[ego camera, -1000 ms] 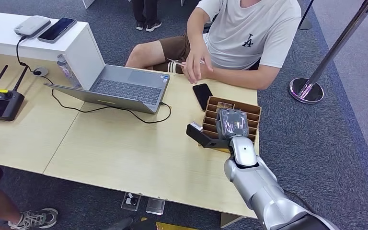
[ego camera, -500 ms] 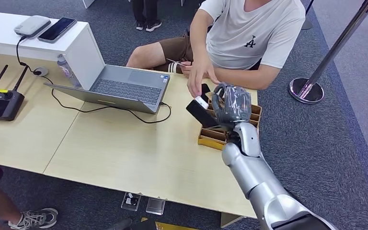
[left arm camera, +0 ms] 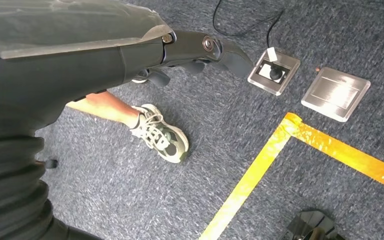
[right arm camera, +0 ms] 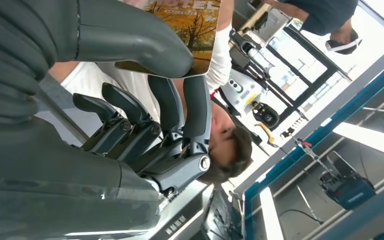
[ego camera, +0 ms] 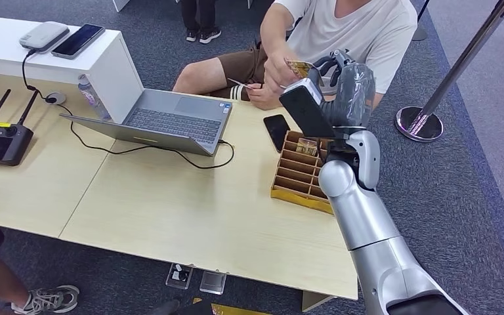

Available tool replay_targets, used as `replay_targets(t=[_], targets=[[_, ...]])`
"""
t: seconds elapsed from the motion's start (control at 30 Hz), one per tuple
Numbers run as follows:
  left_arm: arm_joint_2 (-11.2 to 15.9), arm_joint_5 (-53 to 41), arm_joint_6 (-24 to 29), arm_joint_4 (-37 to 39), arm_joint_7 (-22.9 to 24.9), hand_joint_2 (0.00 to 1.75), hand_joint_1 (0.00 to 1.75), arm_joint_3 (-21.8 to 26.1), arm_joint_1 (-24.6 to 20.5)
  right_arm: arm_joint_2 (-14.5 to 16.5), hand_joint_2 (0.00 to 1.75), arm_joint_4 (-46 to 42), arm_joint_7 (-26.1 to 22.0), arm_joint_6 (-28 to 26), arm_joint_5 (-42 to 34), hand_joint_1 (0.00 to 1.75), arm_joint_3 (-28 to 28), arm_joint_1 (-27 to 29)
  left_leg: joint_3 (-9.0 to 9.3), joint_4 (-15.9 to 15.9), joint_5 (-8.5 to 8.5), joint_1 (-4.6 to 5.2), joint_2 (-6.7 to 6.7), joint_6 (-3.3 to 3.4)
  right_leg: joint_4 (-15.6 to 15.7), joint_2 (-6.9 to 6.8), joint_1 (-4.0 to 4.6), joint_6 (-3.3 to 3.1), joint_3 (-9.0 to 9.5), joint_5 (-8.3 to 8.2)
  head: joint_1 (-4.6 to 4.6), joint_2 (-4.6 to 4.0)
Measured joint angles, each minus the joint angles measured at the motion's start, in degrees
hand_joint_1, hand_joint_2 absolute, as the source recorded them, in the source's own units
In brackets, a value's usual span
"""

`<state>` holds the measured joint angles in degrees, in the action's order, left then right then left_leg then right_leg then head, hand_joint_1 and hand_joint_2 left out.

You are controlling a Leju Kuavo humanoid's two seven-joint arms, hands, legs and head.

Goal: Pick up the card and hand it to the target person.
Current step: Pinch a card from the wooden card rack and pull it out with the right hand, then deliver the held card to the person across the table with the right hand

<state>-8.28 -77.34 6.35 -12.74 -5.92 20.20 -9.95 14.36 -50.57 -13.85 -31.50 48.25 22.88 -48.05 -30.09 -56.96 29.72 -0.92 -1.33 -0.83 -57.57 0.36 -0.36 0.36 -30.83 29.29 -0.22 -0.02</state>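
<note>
Down at the 5 o'clock corner of the head view, the robot's silver right arm rises over the light wooden worktop. Just past it at about 3 o'clock is the brown slotted cardboard organiser, with a black phone lying right beside its far-left corner. Further out, around 1 o'clock, the dark grey right hand is raised off the worktop, grasping the small card with the autumn-tree print between thumb and fingers. The seated person in a white t-shirt has a hand at the card's other end; can't tell if it's actually gripping it. At 10 o'clock there's an open grey laptop. Left hand hangs over blue carpet, fingers loosely curled, nothing in it.
</note>
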Motion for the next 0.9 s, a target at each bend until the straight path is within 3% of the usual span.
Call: replay_targets(t=[0.37,0.4,0.47,0.5,0.53,0.6,0.9], targets=[[-0.01,0.32,0.33,0.00,0.04,1.75,0.00,0.17,0.25,0.12,1.75,0.93,-1.36,0.02,-1.01,1.75,0.55,0.93,-0.02,0.00,0.00,0.00,0.00,0.00,0.00,0.00,0.00,0.00,0.00,0.00,-0.01,0.00],[-0.01,0.43,0.31,0.00,0.05,1.75,0.00,0.23,0.28,0.16,1.75,1.11,-1.47,0.07,-1.10,1.31,0.61,0.97,-0.02,0.00,0.00,0.00,0.00,0.00,0.00,0.00,0.00,0.00,0.00,0.00,-0.01,0.00],[-0.01,0.49,0.26,0.00,0.15,1.75,0.00,0.36,0.33,0.29,0.87,1.54,-1.67,0.14,-1.30,0.44,0.71,1.03,-0.02,0.00,0.00,0.00,0.00,0.00,0.00,0.00,0.00,0.00,0.00,0.00,-0.01,0.00],[-0.01,0.50,0.20,0.00,0.21,1.31,0.00,0.42,0.35,0.37,0.44,1.84,-1.73,0.17,-1.40,0.00,0.79,1.04,-0.02,0.00,0.00,0.00,0.00,0.00,0.00,0.00,0.00,0.00,0.00,0.00,-0.01,0.00],[-0.01,0.55,0.13,0.00,0.26,0.87,0.00,0.48,0.35,0.44,0.00,2.13,-1.76,0.20,-1.55,0.00,0.89,1.05,-0.02,0.00,0.00,0.00,0.00,0.00,0.00,0.00,0.00,0.00,0.00,0.00,-0.01,0.00],[-0.01,0.78,0.11,0.00,0.22,0.00,0.00,0.59,0.35,0.57,0.00,2.70,-1.78,0.15,-2.12,0.00,1.03,1.05,-0.02,0.00,0.00,0.00,0.00,0.00,0.00,0.00,0.00,0.00,0.00,0.00,-0.01,0.00],[-0.01,1.06,1.66,0.00,0.07,0.00,0.00,0.96,0.45,-0.42,0.00,3.27,-1.78,-2.75,-4.57,0.00,0.78,1.18,-0.01,0.00,0.00,0.00,0.00,0.00,0.00,0.00,0.00,0.00,0.00,0.00,-0.01,0.00]])
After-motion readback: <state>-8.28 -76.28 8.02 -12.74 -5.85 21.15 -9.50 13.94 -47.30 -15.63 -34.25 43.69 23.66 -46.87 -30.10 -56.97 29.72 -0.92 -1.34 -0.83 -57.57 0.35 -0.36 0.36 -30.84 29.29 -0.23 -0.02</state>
